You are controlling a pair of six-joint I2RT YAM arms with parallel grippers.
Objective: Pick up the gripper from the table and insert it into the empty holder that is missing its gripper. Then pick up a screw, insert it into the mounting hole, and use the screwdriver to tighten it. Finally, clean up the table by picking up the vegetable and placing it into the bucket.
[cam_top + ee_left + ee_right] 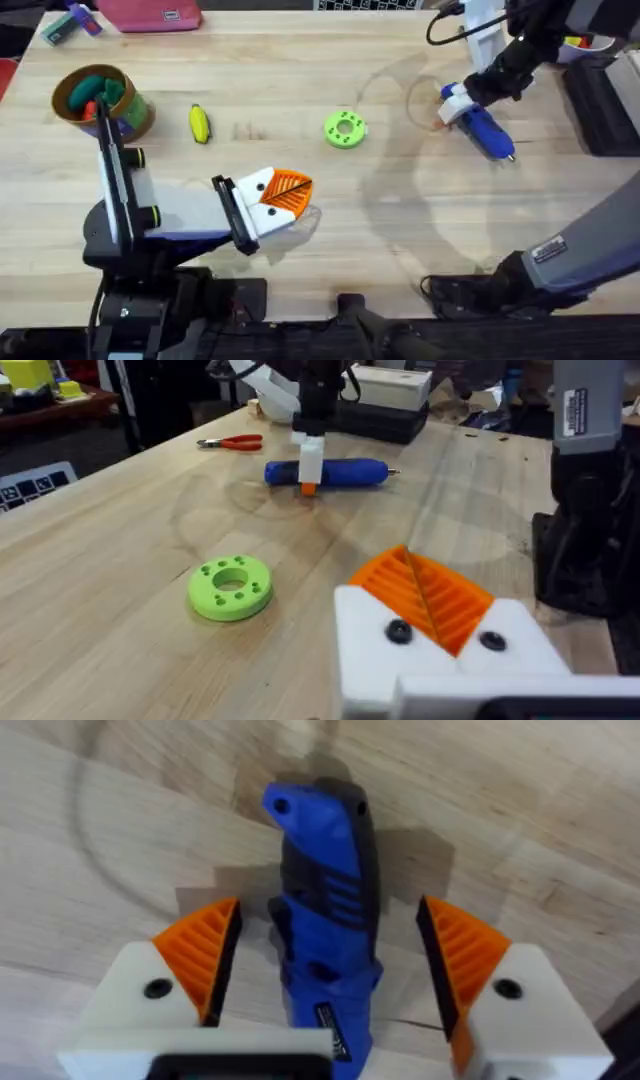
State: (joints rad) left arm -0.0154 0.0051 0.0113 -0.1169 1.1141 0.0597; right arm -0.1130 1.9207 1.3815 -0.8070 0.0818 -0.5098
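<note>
The blue screwdriver (487, 131) lies on the table at the far right. My right gripper (455, 100) stands over its handle. It is open, with an orange pad on either side of the screwdriver (325, 950) and a gap on both sides. My left gripper (300, 188) rests near the table's middle, shut, its two orange tips (430, 595) pressed together on white bases with nothing between them. The yellow vegetable (199, 123) lies to the right of the bucket (70, 88) at far left. A loose gripper piece, an empty holder and a loose screw are out of view.
A green round disc (345, 129) sits mid-table between the vegetable and the screwdriver. Green and red toy pieces fill the bucket. Red-handled pliers (232, 443) lie beyond the screwdriver. A pink case (150, 14) sits at the far edge and dark equipment (600, 100) at the right.
</note>
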